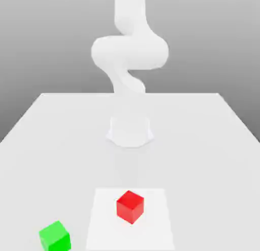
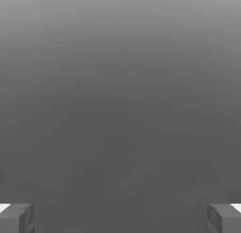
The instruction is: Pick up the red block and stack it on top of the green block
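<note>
The red block (image 1: 130,206) sits on the white table near the front edge, in the middle of the exterior view. The green block (image 1: 55,236) lies on the table to the exterior view's left of it and slightly nearer the front, about two and a half block widths away. The white arm (image 1: 129,52) rises at the back of the table, far behind both blocks. In the hand view my gripper (image 2: 120,219) is open, its two grey fingertips (image 2: 16,218) standing far apart with nothing between them, against a plain grey background.
A lighter square patch (image 1: 152,229) marks the table under the red block. The table (image 1: 203,143) stretches wide to both sides and back to the arm's base (image 1: 130,133).
</note>
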Tool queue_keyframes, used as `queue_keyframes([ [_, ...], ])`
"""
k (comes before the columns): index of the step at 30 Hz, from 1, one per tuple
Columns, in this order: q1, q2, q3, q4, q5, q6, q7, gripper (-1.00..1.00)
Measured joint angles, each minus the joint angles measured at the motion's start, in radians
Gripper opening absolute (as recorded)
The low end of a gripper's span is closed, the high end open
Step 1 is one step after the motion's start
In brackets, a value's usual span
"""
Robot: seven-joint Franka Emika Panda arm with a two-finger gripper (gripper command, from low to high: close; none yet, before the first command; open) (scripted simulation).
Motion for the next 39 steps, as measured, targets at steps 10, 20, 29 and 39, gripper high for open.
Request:
queue_keyframes([
  [10,-0.025,0.376,0.036,-0.193,0.084,0.208,0.219,0.0],
  [20,-0.055,0.735,0.064,-0.376,-0.02,0.419,0.556,0.0],
  [29,-0.032,0.973,0.031,-0.359,-0.071,0.616,0.613,-1.0],
  [39,-0.041,0.814,0.046,-0.382,-0.048,0.482,0.595,-1.0],
])
